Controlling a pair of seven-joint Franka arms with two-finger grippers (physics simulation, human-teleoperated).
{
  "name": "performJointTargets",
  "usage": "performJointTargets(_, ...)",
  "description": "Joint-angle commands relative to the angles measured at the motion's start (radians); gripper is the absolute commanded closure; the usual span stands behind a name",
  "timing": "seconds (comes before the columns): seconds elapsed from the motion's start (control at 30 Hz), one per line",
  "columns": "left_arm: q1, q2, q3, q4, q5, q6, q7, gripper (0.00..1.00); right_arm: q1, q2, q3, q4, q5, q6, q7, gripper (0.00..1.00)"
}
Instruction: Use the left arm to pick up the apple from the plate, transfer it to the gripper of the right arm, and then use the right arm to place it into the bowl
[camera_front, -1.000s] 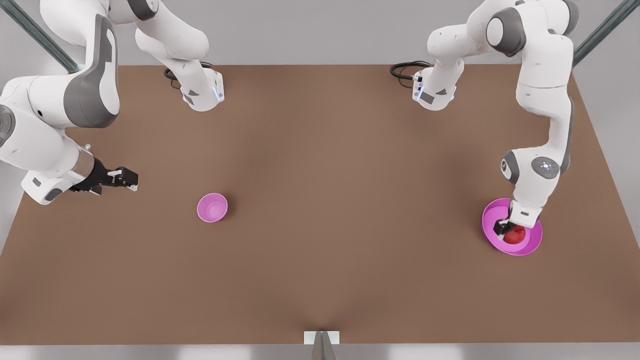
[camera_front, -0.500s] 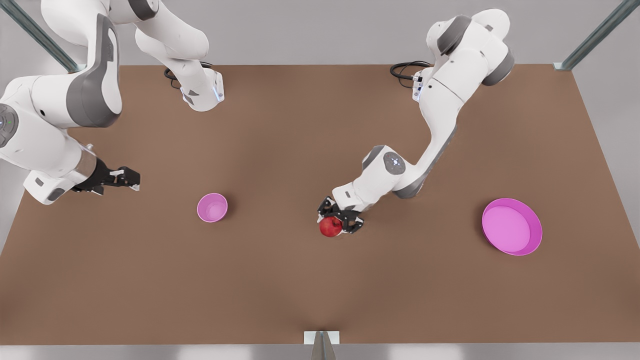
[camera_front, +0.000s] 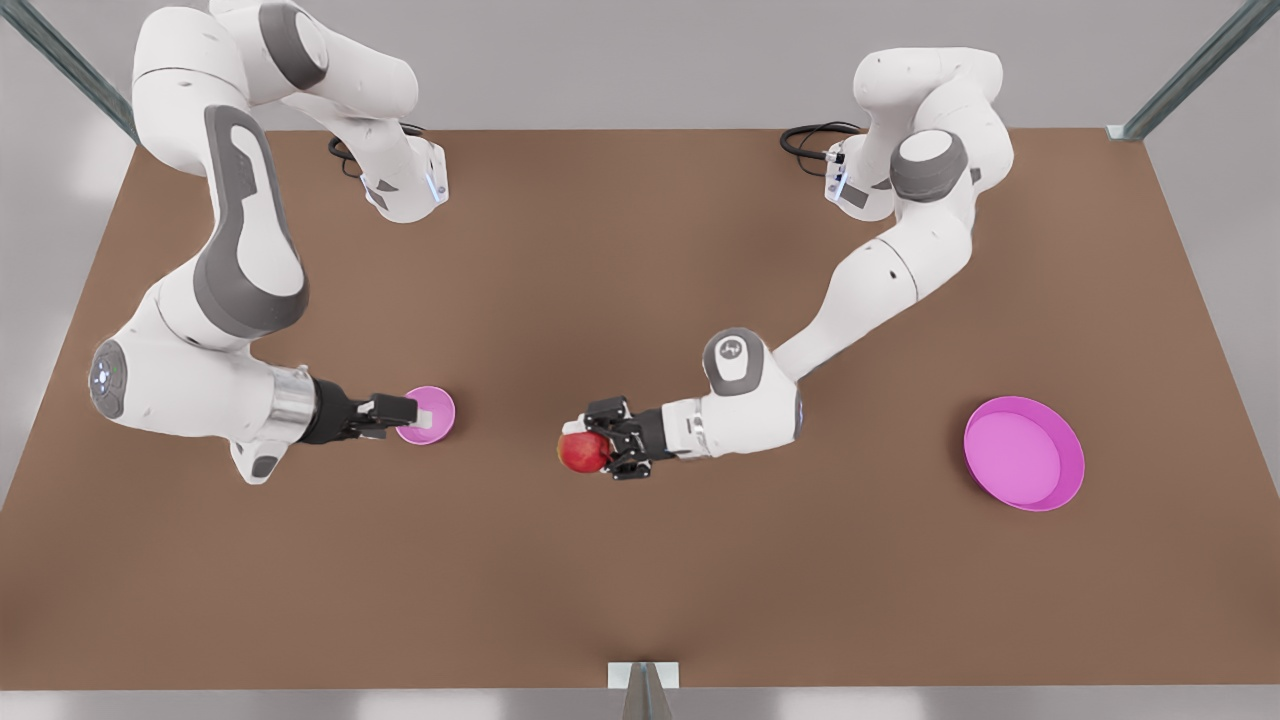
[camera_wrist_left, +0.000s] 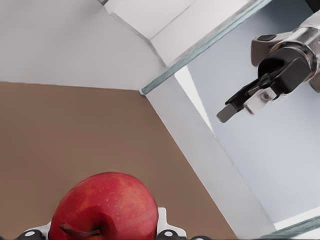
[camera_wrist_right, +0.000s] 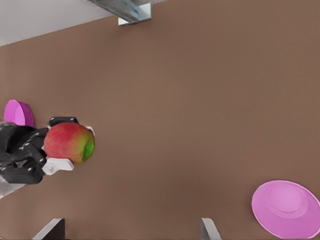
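— Where was the apple (camera_front: 583, 452) at that moment?

— Clamped in the left gripper (camera_front: 600, 446), the black claw one. The claw's fingers (camera_front: 606, 411) closed around the fruit from both sides, and the apple stuck out past the fingertips, toward the other arm. In the left wrist view the apple (camera_wrist_left: 104, 206) sat right at the camera, red, with its stem dimple facing the lens.

— And it was off the plate (camera_front: 1024, 453)?

— Yes. The plate lay well behind that gripper, back past the left arm (camera_front: 880, 275) on the front view's right, and nothing was on it. The gripper held the apple out above the brown table (camera_front: 640, 560), roughly mid-table.

— What about the other hand?

— The right gripper (camera_front: 420, 415), the boxy black one behind the silver cuff, pointed toward the apple, with a good stretch of table between the two. Its fingertips reached over the near rim of the bowl (camera_front: 434, 412), so the bowl lay directly under and ahead of it. From the left wrist view that gripper (camera_wrist_left: 241, 103) showed farther off, its two fingers (camera_wrist_left: 231, 111) parted wide with nothing between them.

— Did the right wrist view add anything?

— It looked across at the apple (camera_wrist_right: 69, 142), showing a green patch on the side facing the right arm (camera_front: 205, 340). The claw (camera_wrist_right: 67, 146) gripped it from behind, and a sliver of the plate (camera_wrist_right: 19, 113) showed beyond. The bowl (camera_wrist_right: 285, 208) sat close below that camera.
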Motion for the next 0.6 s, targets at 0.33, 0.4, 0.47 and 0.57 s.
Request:
performJointTargets(0.33,-0.025,0.042,0.001,0.04,-0.32,-0.067,1.335,0.27,-0.033,0.117,0.005,-0.264,0.971,0.362,-0.515,0.0)
performJointTargets(0.4,-0.025,0.042,0.001,0.04,-0.408,-0.07,1.41,0.27,-0.05,0.123,0.002,-0.267,0.971,0.295,-0.542,0.0)
performJointTargets(0.47,-0.026,0.05,0.001,0.04,-0.427,-0.07,1.428,0.27,-0.047,0.123,0.004,-0.294,0.971,0.235,-0.649,0.0)
performJointTargets(0.57,-0.029,0.057,0.001,0.04,-0.496,-0.076,1.497,0.27,-0.062,0.102,0.007,-0.348,0.944,0.169,-0.844,0.0)
